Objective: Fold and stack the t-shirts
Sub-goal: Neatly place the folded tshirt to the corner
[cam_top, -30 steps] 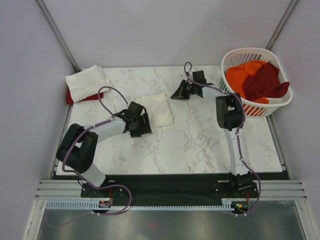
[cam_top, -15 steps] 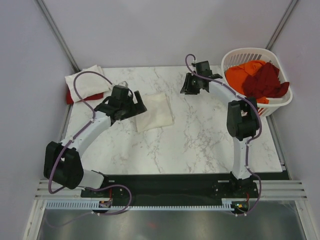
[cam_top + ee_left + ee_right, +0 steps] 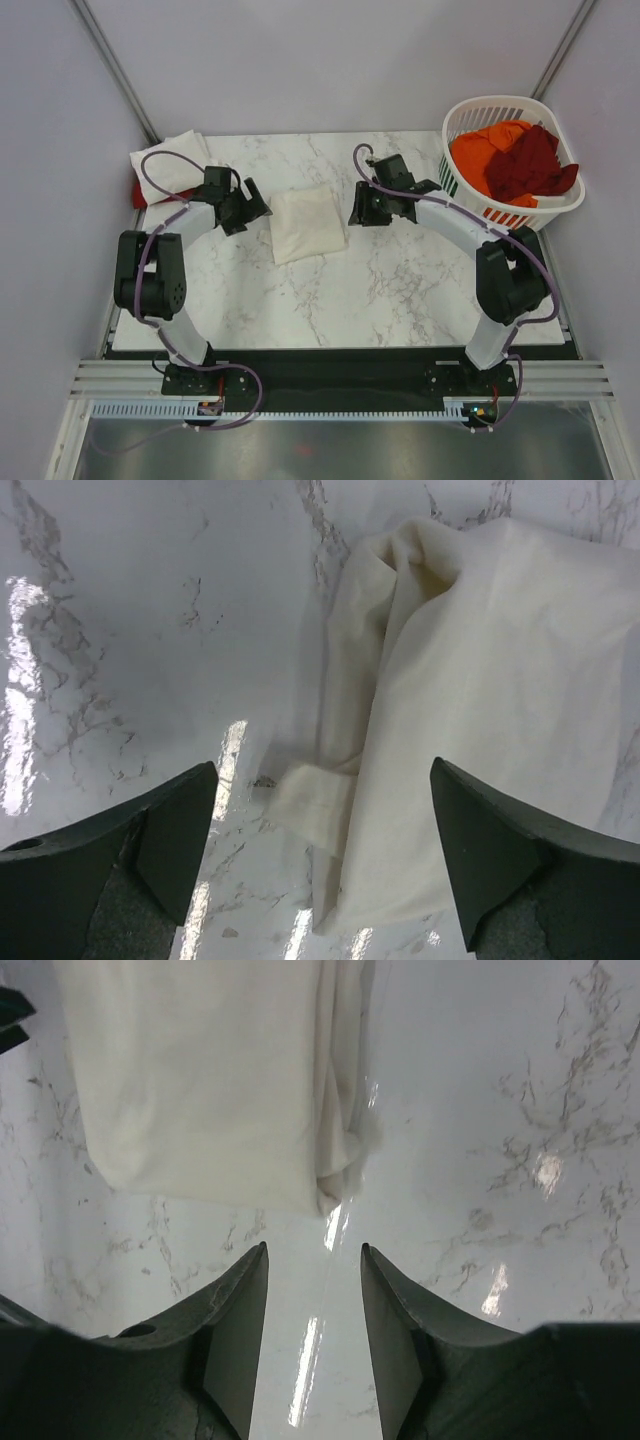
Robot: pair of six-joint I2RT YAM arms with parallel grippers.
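Both reaching inward, flanking cream t-shirt (image 3: 307, 224): left pincer (image 3: 260, 206) wide open, right pincer (image 3: 356, 215) half-open, neither holding anything.

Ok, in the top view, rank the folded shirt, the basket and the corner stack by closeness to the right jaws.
1. Folded shirt, mid-table, right beside them.
2. Basket, back right corner.
3. Corner stack, back left corner, farthest.
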